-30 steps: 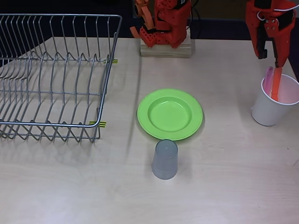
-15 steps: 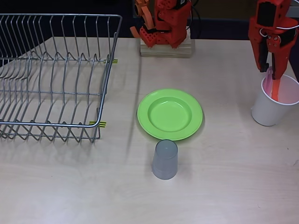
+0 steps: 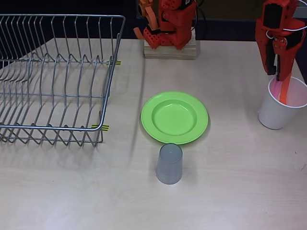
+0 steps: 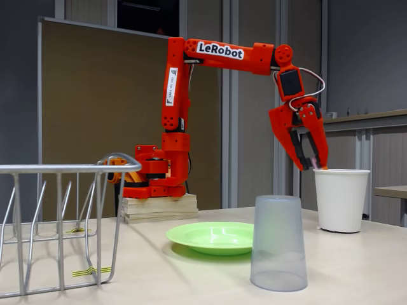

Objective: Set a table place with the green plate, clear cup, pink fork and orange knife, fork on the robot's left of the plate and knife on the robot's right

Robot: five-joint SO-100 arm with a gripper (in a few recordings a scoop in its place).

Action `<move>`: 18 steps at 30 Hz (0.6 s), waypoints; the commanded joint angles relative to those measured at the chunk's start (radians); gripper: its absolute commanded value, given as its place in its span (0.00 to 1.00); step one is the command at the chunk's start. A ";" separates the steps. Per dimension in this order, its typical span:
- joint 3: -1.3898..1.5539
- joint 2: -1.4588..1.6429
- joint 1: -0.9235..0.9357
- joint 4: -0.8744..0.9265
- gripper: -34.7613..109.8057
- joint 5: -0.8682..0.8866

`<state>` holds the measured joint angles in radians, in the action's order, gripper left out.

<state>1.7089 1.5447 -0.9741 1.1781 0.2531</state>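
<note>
Overhead view: the green plate lies flat mid-tabletop, and the clear cup stands upside down just beside its near rim. At the right edge a white paper cup holds the cutlery upright: the orange knife leans inside it, with a sliver of the pink fork beside it. The gripper hangs over the cup mouth, its jaws pointing down at the handle tops; whether they are parted or pinching a handle cannot be told from here. An empty wire dish rack sits well apart on the left.

Fixed view: the gripper reaches down to the white paper cup's rim, jaws narrowly spaced around what peeks above it; a firm hold cannot be confirmed. The green plate and clear cup stand in front.

Both pieces of cutlery look light, thin, stiff and smooth plastic, so they would likely slip or twist. The best hold is probably across a flat handle near its top, lifted straight up so the light paper cup does not tip.
</note>
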 commanded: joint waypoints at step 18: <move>0.006 0.040 -0.038 0.025 0.30 0.025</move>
<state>1.7150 1.5493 -0.9879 1.1827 0.2531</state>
